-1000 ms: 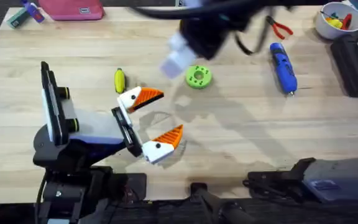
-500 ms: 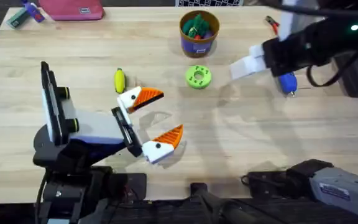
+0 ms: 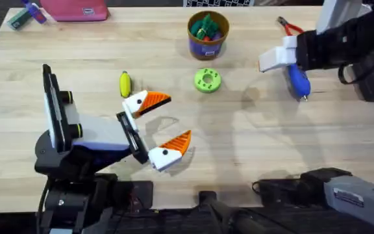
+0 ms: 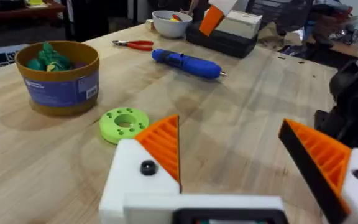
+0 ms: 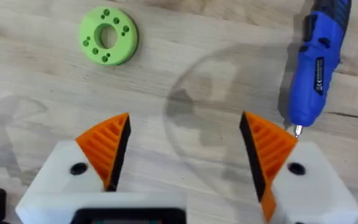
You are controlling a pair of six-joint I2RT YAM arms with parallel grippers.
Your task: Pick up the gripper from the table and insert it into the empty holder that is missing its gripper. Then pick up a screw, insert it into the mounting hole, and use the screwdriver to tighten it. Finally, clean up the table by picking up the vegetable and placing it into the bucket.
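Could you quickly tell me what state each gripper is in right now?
Left gripper: open, holding nothing.
Right gripper: open, holding nothing, beside the screwdriver.

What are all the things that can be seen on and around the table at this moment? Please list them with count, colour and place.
Table: one, light wood, under everything.
Bucket: one, brown rim with blue-purple band, far middle, green toys inside.
Green disc: one, with holes, just in front of the bucket.
Vegetable: one, yellow with green end, left of the disc.
Screwdriver: one, blue, far right, lying flat.
Pliers: one, red handles, behind the screwdriver.
White bowl: one, far right corner, coloured toys inside.
Pink case: one, far left edge.
Left gripper: white with orange pads, open, near left.
Right gripper: white with orange pads, open, beside the screwdriver.
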